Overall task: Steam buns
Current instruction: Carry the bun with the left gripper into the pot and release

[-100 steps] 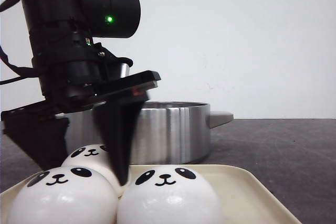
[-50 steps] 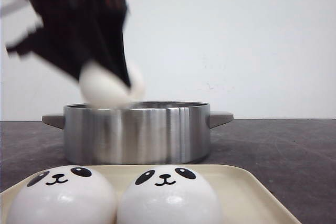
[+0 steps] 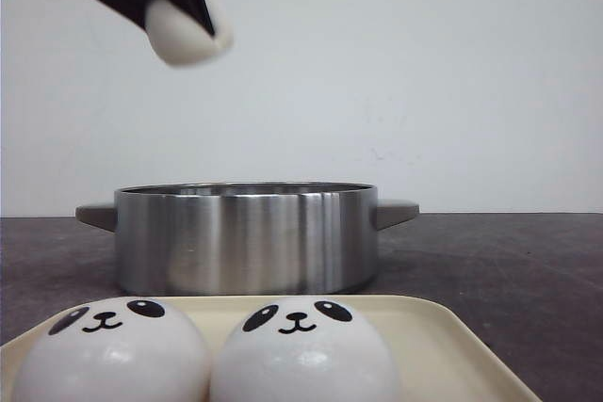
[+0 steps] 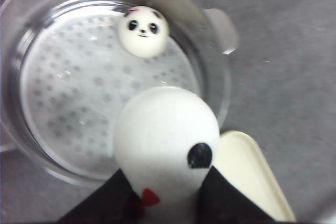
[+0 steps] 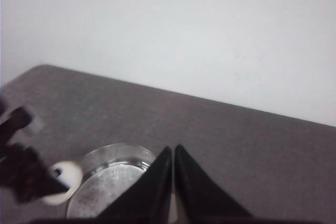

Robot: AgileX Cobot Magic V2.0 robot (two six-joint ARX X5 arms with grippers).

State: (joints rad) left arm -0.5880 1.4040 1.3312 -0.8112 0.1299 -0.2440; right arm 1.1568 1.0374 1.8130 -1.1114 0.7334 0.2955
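My left gripper (image 3: 179,21) is shut on a white panda bun (image 3: 187,33) and holds it high above the left part of the steel pot (image 3: 245,237). In the left wrist view the held bun (image 4: 165,135) sits between the black fingers, above the pot's near rim. One bun (image 4: 143,31) lies inside the pot on the perforated steamer plate (image 4: 79,93). Two more buns (image 3: 108,350) (image 3: 301,350) sit on the cream tray (image 3: 452,345) at the front. My right gripper (image 5: 173,153) is shut and empty, high over the table; it does not show in the front view.
The pot has side handles (image 3: 396,212). The tray's corner (image 4: 252,177) lies just beside the pot. The dark grey table (image 3: 509,261) stretches to the right of the pot, with a white wall behind it.
My left gripper closed on the third bun on the tray, lifted it, and has carried it up and over the pot. Two buns are left on the tray.
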